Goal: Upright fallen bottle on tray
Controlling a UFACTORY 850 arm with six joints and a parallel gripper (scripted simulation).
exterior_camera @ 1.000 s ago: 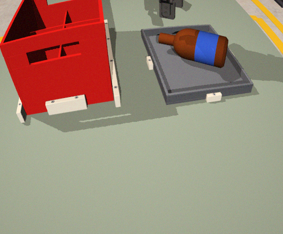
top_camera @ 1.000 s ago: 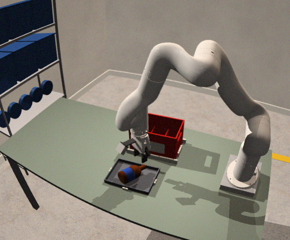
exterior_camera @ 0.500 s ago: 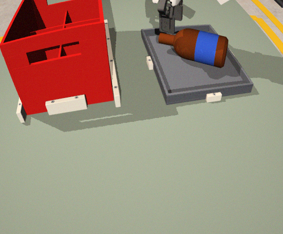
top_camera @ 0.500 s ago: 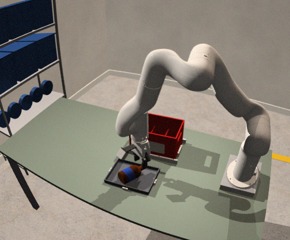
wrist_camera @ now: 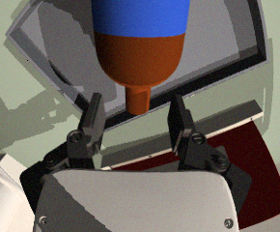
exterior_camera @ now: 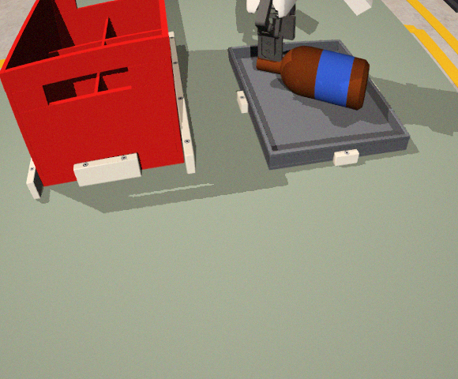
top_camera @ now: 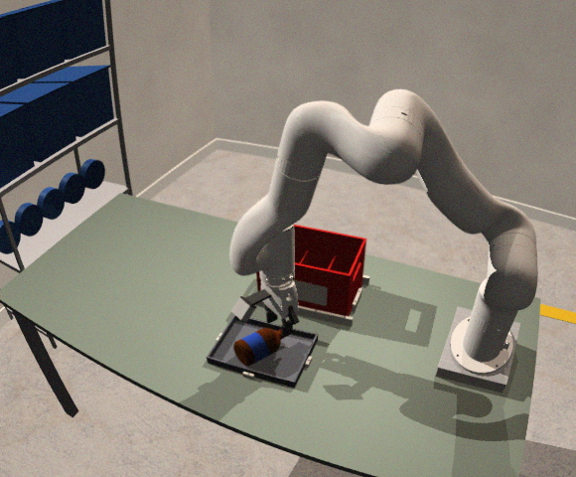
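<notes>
A brown bottle (top_camera: 253, 346) (exterior_camera: 323, 77) (wrist_camera: 140, 26) with a blue label lies on its side in the dark grey tray (top_camera: 291, 365) (exterior_camera: 302, 124) (wrist_camera: 227, 33). Its neck points towards the red crate (top_camera: 329, 271) (exterior_camera: 99, 118) (wrist_camera: 259, 155). My gripper (top_camera: 284, 324) (exterior_camera: 271, 57) (wrist_camera: 136, 105) is open and low over the tray's crate-side end. Its two fingers stand on either side of the bottle's neck, with gaps showing on both sides in the wrist view. The crate stands upright and level beside the tray.
White stop blocks (exterior_camera: 106, 169) (exterior_camera: 345, 156) sit against the crate and tray. A shelf rack (top_camera: 37, 102) with blue bins and blue rolls (top_camera: 50, 203) stands beyond the table's left end. The arm's base (top_camera: 483, 349) is at the table's right.
</notes>
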